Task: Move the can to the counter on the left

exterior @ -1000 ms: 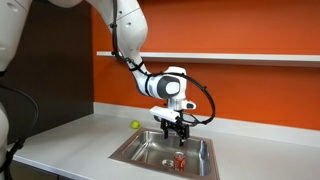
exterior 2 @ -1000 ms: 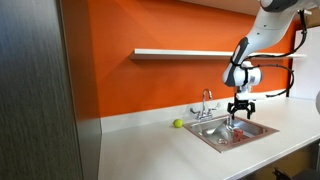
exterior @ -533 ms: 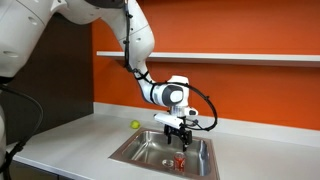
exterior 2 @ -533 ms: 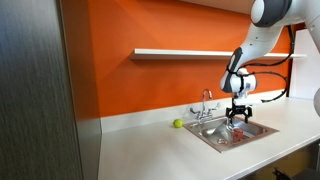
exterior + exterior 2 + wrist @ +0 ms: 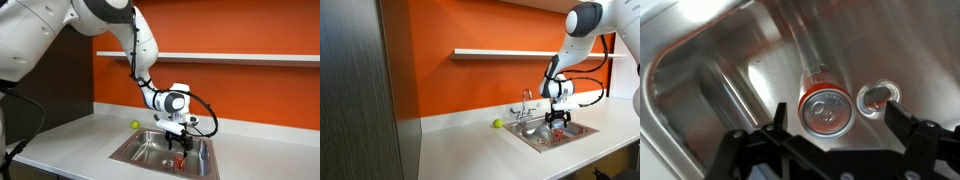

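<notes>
The red can [image 5: 825, 107] stands upright in the steel sink basin, its silvery top facing the wrist view. It shows as a small red spot in both exterior views [image 5: 180, 158] [image 5: 557, 131]. My gripper [image 5: 845, 130] is open, just above the can, with a finger on either side of it and not touching it. In the exterior views the gripper [image 5: 180, 146] [image 5: 558, 122] hangs low into the sink. The light grey-white counter [image 5: 70, 150] [image 5: 480, 152] stretches beside the sink.
The sink drain [image 5: 878, 98] lies close beside the can. A small yellow-green ball [image 5: 135, 125] [image 5: 498, 124] rests on the counter near the sink. A faucet [image 5: 526, 103] stands at the sink's back edge. A shelf [image 5: 250, 57] runs along the orange wall.
The arm has lowered the gripper into the sink, down toward the can. The can has not moved.
</notes>
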Controlling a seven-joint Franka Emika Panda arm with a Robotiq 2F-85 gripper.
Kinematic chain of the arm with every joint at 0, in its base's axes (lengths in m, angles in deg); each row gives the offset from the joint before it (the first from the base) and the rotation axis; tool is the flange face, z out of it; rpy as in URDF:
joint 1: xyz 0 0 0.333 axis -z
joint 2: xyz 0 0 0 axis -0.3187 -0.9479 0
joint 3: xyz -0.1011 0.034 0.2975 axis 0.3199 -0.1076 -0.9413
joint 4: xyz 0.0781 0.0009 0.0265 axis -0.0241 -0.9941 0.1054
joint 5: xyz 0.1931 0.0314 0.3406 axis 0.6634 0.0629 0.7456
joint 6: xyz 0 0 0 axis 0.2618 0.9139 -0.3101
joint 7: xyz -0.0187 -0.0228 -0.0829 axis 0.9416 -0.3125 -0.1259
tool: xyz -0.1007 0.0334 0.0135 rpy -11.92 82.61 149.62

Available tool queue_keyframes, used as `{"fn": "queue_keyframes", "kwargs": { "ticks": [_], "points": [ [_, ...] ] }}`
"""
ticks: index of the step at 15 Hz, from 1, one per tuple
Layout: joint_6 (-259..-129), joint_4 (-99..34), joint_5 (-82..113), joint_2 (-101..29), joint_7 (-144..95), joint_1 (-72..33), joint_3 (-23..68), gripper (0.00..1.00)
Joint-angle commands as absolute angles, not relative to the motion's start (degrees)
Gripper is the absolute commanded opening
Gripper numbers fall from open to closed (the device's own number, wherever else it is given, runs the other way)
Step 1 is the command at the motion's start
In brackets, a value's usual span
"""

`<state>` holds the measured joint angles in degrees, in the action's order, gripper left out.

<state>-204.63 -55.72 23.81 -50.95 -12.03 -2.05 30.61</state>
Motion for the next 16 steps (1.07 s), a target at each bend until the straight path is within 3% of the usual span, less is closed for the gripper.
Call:
{"fn": "queue_keyframes", "kwargs": {
  "ticks": [1,16],
  "points": [
    [-204.4,-53.7,23.8,-52.5,-11.8,-0.4,29.2,1.0],
    [-205.0,-53.2,23.9,-54.6,-11.8,0.0,28.8,1.0]
  ]
}}
